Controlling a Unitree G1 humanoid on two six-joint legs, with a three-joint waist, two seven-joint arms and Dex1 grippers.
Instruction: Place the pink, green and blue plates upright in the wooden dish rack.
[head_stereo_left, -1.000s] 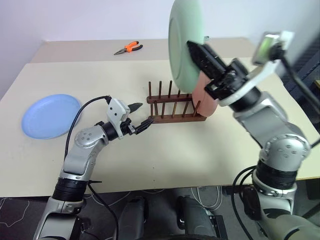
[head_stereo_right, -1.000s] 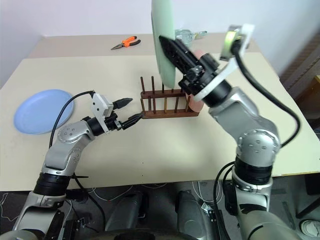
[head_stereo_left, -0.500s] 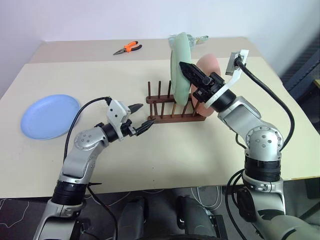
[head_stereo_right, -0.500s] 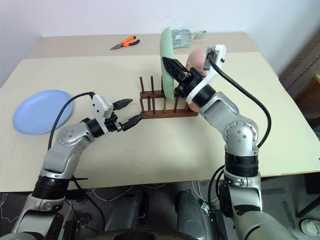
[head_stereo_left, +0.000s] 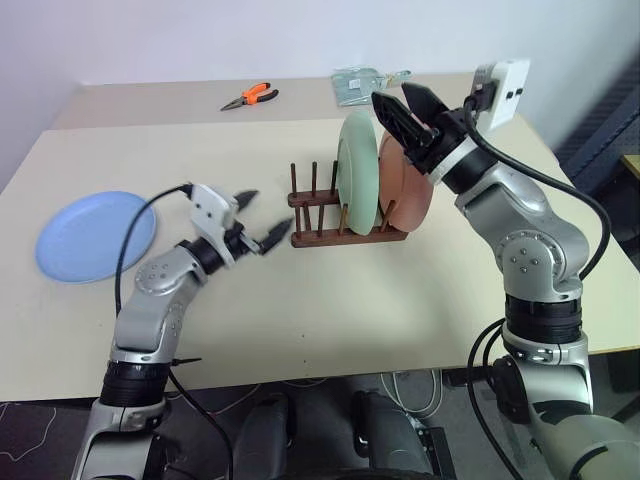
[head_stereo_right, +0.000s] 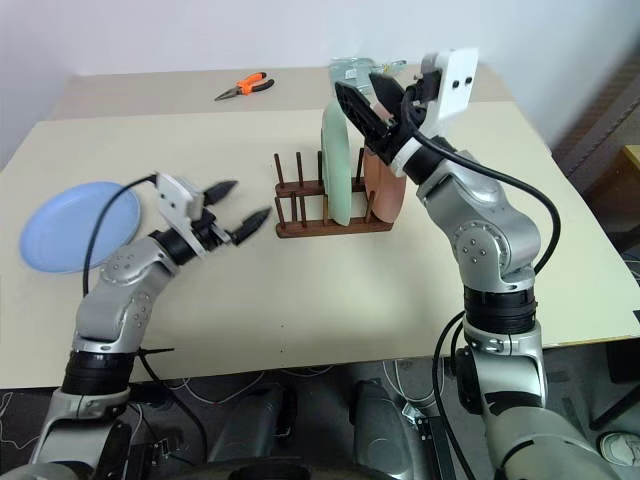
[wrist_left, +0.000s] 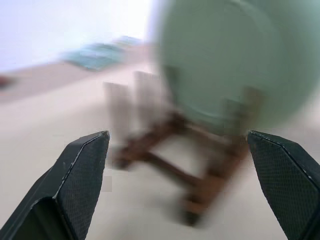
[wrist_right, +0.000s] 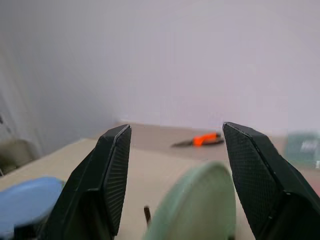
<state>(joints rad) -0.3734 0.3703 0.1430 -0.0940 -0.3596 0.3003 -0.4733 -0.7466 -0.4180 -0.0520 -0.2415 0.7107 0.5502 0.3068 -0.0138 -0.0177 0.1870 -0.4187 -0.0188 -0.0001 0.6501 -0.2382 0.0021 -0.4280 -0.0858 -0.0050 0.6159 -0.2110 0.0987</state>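
Observation:
The green plate (head_stereo_left: 355, 172) stands upright between the pegs of the wooden dish rack (head_stereo_left: 318, 214), and the pink plate (head_stereo_left: 408, 188) stands upright just behind it toward the right. My right gripper (head_stereo_left: 392, 96) hovers open just above the green plate's top rim, holding nothing; its wrist view looks across the table to the wall, with that rim (wrist_right: 200, 205) low in the picture. Near the table's left side the blue plate (head_stereo_left: 95, 235) lies flat. My left gripper (head_stereo_left: 268, 214) is open and empty, a short way left of the rack's end and facing it (wrist_left: 200, 170).
Orange-handled pliers (head_stereo_left: 252, 96) lie at the back of the table. A clear packet (head_stereo_left: 365, 82) sits at the back behind the rack. Bare tabletop (head_stereo_left: 330, 300) spreads in front of the rack.
My right gripper lowered the green plate into the rack beside the pink one, let go and opened above it. The left gripper drew back left from the rack and opened wider.

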